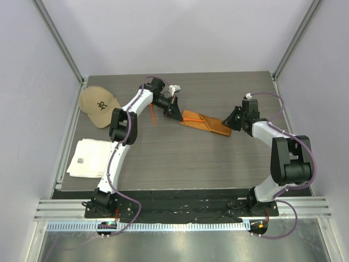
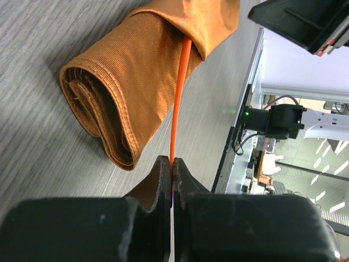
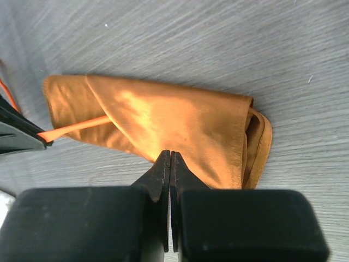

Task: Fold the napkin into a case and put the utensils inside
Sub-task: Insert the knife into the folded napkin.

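**Desk:** Where's the case sitting on your screen?

**Operator:** From the overhead camera I see the case (image 1: 206, 122) lying flat near the middle of the table (image 1: 191, 158). It's a narrow rust-orange strip running from upper left down to lower right, and it has one gripper at each end.

**Desk:** What is the left one doing?

**Operator:** My left gripper (image 2: 172, 164) has its jaws pinched on the orange utensil (image 2: 177, 103). On the left wrist camera that thin piece runs straight out from between the fingers, and its far end goes under a diagonal flap of the cloth. The open end of the case nearest that camera shows several stacked layers of fold.

**Desk:** And the right?

**Operator:** The right gripper (image 3: 170, 155) has its jaws pressed together, with the tips right at the near long edge of the case. I can't tell whether any cloth is caught between them.

**Desk:** Is there other cutlery?

**Operator:** Yes, I see a second utensil (image 1: 153, 117) on the bare table just left of the left gripper, beside the arm and apart from the case.

**Desk:** What else is on the table?

**Operator:** A tan cap (image 1: 98, 105) sits at the far left. A folded white towel (image 1: 90, 157) lies nearer to me on the same side. Both are well apart from the case.
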Controlling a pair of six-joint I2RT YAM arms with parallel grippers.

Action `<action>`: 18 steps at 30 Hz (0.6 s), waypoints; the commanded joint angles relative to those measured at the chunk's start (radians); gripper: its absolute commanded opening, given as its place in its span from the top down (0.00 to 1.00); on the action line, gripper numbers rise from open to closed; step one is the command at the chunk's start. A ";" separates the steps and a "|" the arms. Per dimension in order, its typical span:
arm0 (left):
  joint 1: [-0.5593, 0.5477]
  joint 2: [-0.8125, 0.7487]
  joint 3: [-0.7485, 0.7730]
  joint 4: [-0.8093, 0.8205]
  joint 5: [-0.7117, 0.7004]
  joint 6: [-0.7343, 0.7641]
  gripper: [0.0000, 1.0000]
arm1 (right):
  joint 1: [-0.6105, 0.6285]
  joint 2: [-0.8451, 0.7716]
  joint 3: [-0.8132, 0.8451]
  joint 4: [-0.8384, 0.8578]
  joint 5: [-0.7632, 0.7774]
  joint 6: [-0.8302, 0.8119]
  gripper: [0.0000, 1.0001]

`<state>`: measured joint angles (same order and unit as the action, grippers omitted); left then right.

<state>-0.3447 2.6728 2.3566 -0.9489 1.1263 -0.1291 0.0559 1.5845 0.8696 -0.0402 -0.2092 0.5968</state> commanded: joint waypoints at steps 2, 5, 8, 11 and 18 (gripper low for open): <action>0.006 -0.002 0.041 0.021 0.004 -0.015 0.98 | -0.001 0.011 0.003 0.000 0.007 -0.025 0.99; 0.006 0.001 0.046 0.018 0.004 -0.015 0.98 | -0.001 0.017 -0.007 -0.004 0.025 -0.035 0.99; 0.006 0.007 0.055 0.015 0.001 -0.017 0.98 | -0.001 0.028 -0.029 0.002 0.031 -0.029 0.99; 0.006 0.007 0.061 0.010 0.001 -0.014 0.99 | -0.002 0.037 -0.046 0.002 0.054 -0.037 0.99; 0.004 0.010 0.067 0.001 0.009 -0.003 1.00 | -0.001 0.072 -0.061 0.011 0.106 -0.060 0.99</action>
<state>-0.3447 2.6736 2.3814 -0.9470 1.1263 -0.1314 0.0559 1.6444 0.8188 -0.0551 -0.1577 0.5728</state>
